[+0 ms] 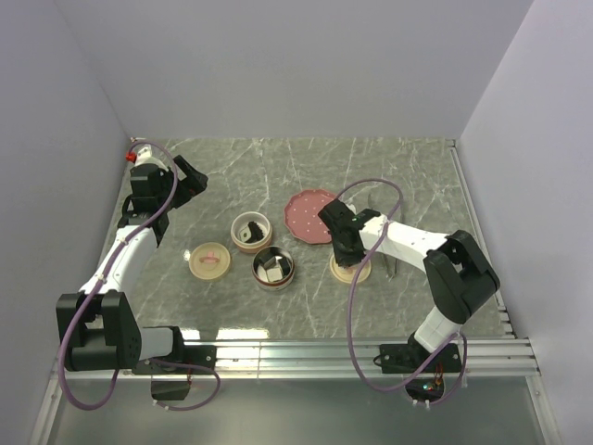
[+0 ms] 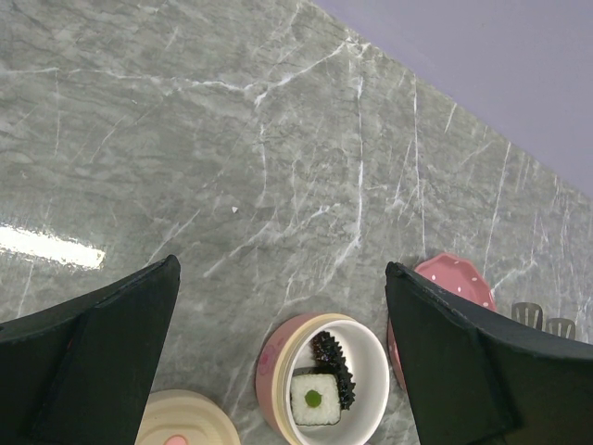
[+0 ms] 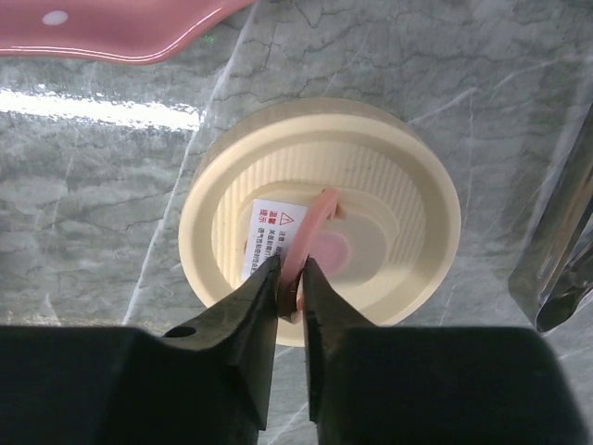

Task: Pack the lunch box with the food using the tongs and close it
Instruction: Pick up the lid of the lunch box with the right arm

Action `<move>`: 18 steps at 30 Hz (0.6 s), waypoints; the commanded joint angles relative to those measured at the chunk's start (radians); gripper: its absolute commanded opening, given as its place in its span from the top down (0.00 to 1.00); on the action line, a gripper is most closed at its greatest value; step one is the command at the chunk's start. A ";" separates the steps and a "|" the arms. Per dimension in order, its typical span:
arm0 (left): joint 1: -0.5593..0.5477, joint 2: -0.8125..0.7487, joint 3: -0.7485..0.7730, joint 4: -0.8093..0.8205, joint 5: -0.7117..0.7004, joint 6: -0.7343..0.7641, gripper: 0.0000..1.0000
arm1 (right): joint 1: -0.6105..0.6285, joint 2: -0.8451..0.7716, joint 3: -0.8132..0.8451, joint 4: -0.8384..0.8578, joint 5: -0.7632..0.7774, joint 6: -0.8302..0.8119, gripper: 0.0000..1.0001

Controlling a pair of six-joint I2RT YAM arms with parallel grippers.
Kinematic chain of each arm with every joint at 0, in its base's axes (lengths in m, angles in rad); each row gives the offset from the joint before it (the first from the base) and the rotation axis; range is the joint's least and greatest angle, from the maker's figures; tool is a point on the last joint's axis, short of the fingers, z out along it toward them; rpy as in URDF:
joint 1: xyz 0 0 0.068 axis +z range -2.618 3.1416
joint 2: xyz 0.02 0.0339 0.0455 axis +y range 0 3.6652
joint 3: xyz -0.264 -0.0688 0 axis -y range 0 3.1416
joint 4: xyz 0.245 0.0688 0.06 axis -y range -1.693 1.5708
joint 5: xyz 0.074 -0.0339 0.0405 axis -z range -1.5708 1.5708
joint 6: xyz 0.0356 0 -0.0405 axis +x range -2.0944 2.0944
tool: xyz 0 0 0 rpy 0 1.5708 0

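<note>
The lunch box lies in parts on the marble table. One pink round tier (image 1: 251, 231) (image 2: 278, 371) holds food: a white square piece with a green centre (image 2: 315, 399) and a dark frilled piece (image 2: 335, 362). A second tier (image 1: 274, 266) holds more dark pieces. A cream lid (image 3: 408, 167) (image 1: 350, 269) lies flat, and my right gripper (image 3: 292, 273) (image 1: 347, 252) is shut on its thin pink handle (image 3: 315, 218). The grey metal tongs (image 3: 565, 269) (image 2: 542, 320) lie just right of that lid. My left gripper (image 2: 283, 269) (image 1: 190, 181) hangs open over bare table at the back left, holding nothing.
A red dotted plate (image 1: 310, 215) (image 3: 139, 28) sits behind the right gripper's lid. Another cream lid with a pink handle (image 1: 209, 260) (image 2: 185, 422) lies left of the tiers. Metal rails run along the table's right (image 1: 473, 222) and near edges.
</note>
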 commanded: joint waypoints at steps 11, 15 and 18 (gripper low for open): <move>0.003 -0.023 -0.001 0.037 0.013 -0.008 0.01 | 0.006 -0.030 -0.029 0.006 0.035 0.024 0.90; 0.003 -0.021 -0.001 0.040 0.023 -0.013 0.01 | 0.006 -0.056 0.014 -0.020 0.044 0.026 0.92; 0.000 -0.023 0.007 0.049 0.052 -0.010 0.01 | 0.006 -0.065 0.073 -0.046 0.059 0.016 0.93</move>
